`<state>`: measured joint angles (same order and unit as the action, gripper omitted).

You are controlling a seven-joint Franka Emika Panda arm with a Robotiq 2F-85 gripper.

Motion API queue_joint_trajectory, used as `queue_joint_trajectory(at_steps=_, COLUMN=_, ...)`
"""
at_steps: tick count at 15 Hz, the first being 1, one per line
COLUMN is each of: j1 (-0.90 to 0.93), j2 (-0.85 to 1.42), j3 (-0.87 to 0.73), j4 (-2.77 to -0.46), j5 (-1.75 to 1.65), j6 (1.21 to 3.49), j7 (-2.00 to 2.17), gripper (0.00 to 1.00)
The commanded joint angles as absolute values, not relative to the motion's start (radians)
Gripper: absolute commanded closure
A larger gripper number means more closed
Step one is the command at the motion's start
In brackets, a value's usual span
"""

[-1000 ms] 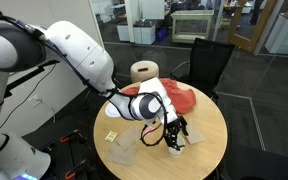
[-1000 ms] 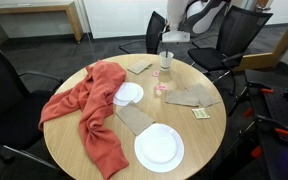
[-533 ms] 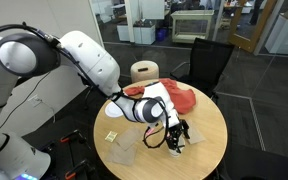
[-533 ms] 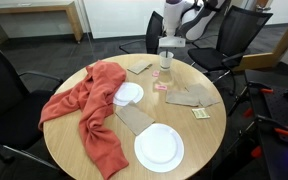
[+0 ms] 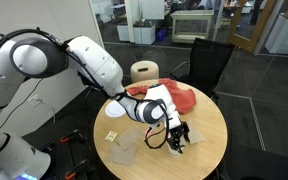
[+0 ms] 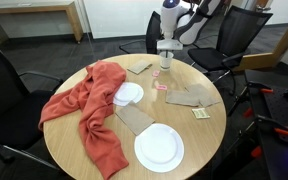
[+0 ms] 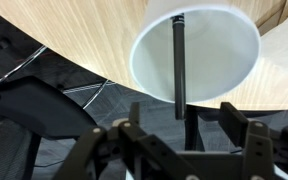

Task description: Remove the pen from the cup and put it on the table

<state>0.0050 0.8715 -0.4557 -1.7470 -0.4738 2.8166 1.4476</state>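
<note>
Office meeting area. Identified by glass partition walls (image 5: 112, 18) with furnished rooms behind, dark grey carpet (image 5: 259, 105), black office chairs (image 5: 209, 58) placed around a round light-wood table (image 6: 206, 130), and a wooden desk (image 6: 34, 8) against the far wall.

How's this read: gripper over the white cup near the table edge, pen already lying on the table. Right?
Not quite: the pen is still in the cup, not lying on the table; the wrist view shows it. The gripper is over the cup near the table edge, as you said.
</note>
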Motion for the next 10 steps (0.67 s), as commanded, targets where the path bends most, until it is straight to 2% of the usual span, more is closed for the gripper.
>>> queue_joint_trajectory(at_steps=1, j1=0.042, j2=0.902, j3=-0.498, j4=-1.723, j5=-0.402, j6=2.831, j7=1.394, gripper=0.51)
queue_joint_trajectory(at_steps=7, j1=0.077, j2=0.923, j3=-0.529, j4=-1.710, j5=-0.343, j6=2.826, j7=1.363, gripper=0.97)
queue_joint_trajectory(at_steps=8, j1=0.085, j2=0.921, j3=-0.536, j4=-1.712, j5=-0.339, j6=2.826, j7=1.364, gripper=1.00)
queue_joint_trajectory(at_steps=10, j1=0.106, j2=0.909, j3=-0.557, j4=-1.725, j5=-0.336, j6=2.818, j7=1.371, gripper=0.99)
